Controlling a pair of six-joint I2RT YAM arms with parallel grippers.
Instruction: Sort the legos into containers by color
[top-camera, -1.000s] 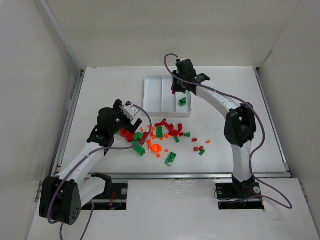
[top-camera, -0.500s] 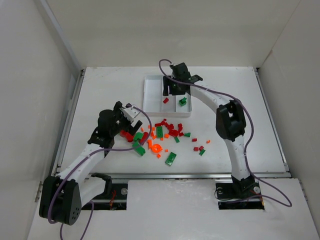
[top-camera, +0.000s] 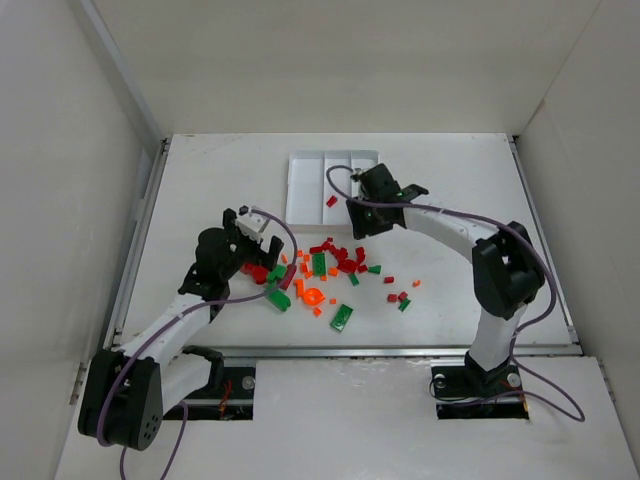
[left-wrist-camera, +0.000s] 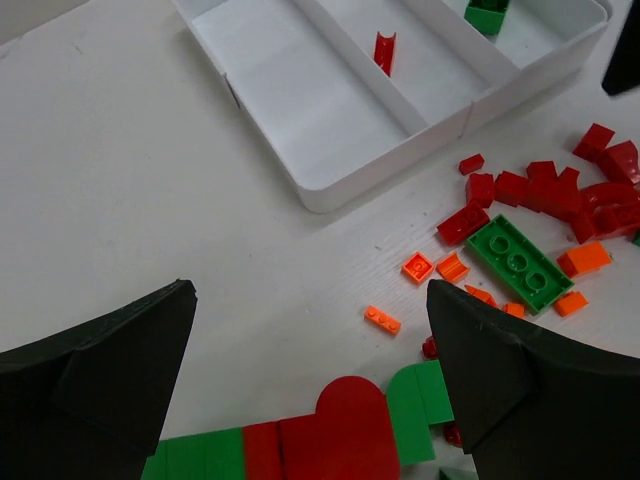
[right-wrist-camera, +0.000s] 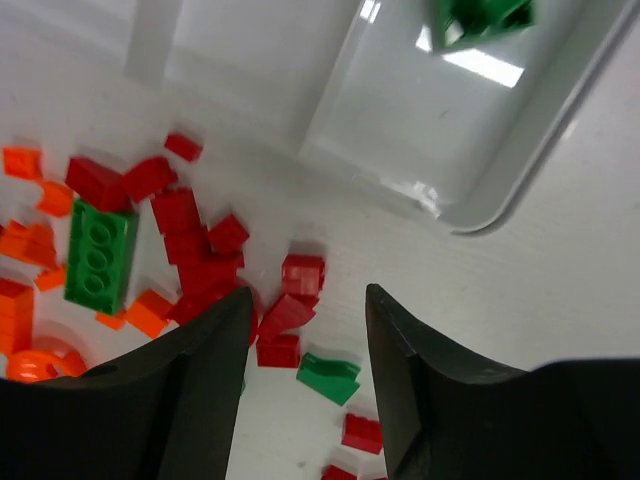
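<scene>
hovering at the left edge of the loose legos (top-camera: 325, 262), the left gripper (left-wrist-camera: 310, 300) has its jaws spread wide, with nothing caught between them. in its wrist view a joined run of green and red bricks (left-wrist-camera: 330, 435) lies on the table (top-camera: 200, 180) just below the gap, nearer the camera than the fingertips. a flat green plate (left-wrist-camera: 518, 262), small orange pieces and a cluster of red ones lie beyond the right finger (left-wrist-camera: 520, 390).

the right gripper (top-camera: 362, 222) hangs over the table just beside the near right corner of the white tray (top-camera: 305, 190), between the tray and the pile. its jaws stand apart and hold nothing. from its wrist camera a few red bricks (right-wrist-camera: 290, 310) sit on the table under the gap, and a small green piece (right-wrist-camera: 328, 378) lies a little closer in, none of them touched.

the tray's three containers run side by side. a red brick (left-wrist-camera: 385, 48) lies in the middle one, a green brick (right-wrist-camera: 480, 18) lies in the right one, and the left one shows only bare floor. most legos are scattered on the table, near the tray's front edge.
</scene>
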